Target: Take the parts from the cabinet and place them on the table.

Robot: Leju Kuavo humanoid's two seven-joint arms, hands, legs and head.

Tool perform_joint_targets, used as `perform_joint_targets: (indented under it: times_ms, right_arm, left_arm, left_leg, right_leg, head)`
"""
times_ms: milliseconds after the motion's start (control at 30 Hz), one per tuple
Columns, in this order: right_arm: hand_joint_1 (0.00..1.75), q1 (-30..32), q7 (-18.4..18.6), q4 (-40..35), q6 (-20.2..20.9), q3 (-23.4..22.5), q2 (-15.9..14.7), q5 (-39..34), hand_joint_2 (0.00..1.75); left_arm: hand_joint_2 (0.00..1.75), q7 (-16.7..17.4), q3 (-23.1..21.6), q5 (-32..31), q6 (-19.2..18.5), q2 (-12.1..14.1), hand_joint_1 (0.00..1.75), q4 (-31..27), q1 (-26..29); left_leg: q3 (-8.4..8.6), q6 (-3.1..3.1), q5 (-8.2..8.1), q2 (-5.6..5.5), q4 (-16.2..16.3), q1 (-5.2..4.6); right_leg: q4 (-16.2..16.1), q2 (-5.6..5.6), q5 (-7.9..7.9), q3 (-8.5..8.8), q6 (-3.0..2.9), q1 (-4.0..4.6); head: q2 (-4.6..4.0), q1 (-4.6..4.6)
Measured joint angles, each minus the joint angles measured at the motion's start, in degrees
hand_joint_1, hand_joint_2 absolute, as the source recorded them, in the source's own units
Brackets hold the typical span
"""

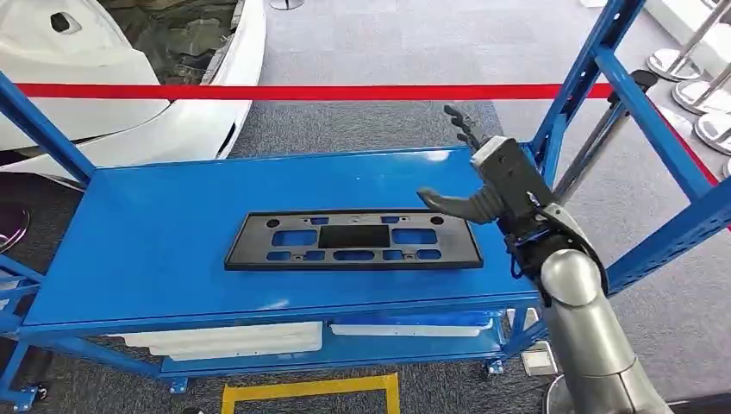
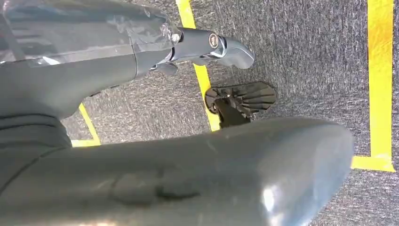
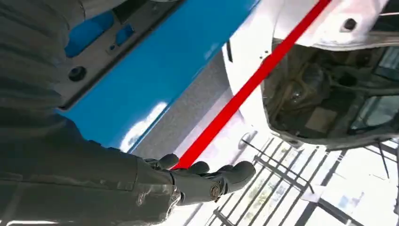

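A flat black plastic panel [image 1: 353, 240] with rectangular cut-outs is lying at the middle of the frame on the glossy blue metal shelf [image 1: 155, 233], wide bare blue stretching to its left. Just right of it, the right hand [image 1: 483, 177] is hovering, fingers spread, gripping nothing. The left hand [image 2: 207, 44] is hanging over grey carpet, fingers apart, empty.

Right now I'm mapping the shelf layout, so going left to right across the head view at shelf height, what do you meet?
Left blue upright → black plastic panel lying flat on the blue shelf → right hand, held open above the shelf's right end → right blue upright.
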Motion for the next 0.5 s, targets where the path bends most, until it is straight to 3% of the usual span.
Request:
perform_joint_targets:
  times_ms: [100,200,333,500]
  right_arm:
    - [0.0,0.5,3.2,-0.4,1.6,0.9,0.0,4.0,1.75]
    - [0.0,1.7,5.8,-0.3,2.3,2.1,0.0,13.4,1.75]
    - [0.0,2.3,6.5,3.1,4.5,4.3,-0.5,26.2,1.75]
    - [0.0,2.3,4.9,6.8,7.2,8.2,-0.7,33.2,1.75]
  left_arm:
    - [0.0,0.2,0.0,0.0,0.0,0.0,0.0,0.0,0.0]
    - [0.0,0.7,0.0,-0.2,0.0,0.0,0.0,0.0,0.0]
    - [0.0,1.4,0.0,-1.0,0.0,0.0,0.0,0.0,-0.2]
    - [0.0,2.2,0.0,-1.2,0.0,-0.1,0.0,0.0,-0.8]
  left_leg:
    - [0.01,0.0,0.0,-0.01,0.0,-0.03]
    - [0.01,0.01,-0.01,-0.03,0.0,-0.03]
    - [0.01,0.01,-0.01,-0.02,0.0,-0.03]
    - [0.01,0.01,-0.01,-0.03,0.0,-0.04]
  right_leg:
    - [0.0,-0.01,0.0,0.01,0.0,-0.03]
    - [0.0,-0.01,-0.01,0.02,0.01,-0.03]
    - [0.0,-0.03,-0.01,0.03,0.01,-0.04]
    - [0.0,-0.04,0.0,0.05,0.01,-0.05]
  head:
    - [0.0,0.06]
    - [0.0,0.11]
    - [0.0,0.11]
    - [0.0,0.09]
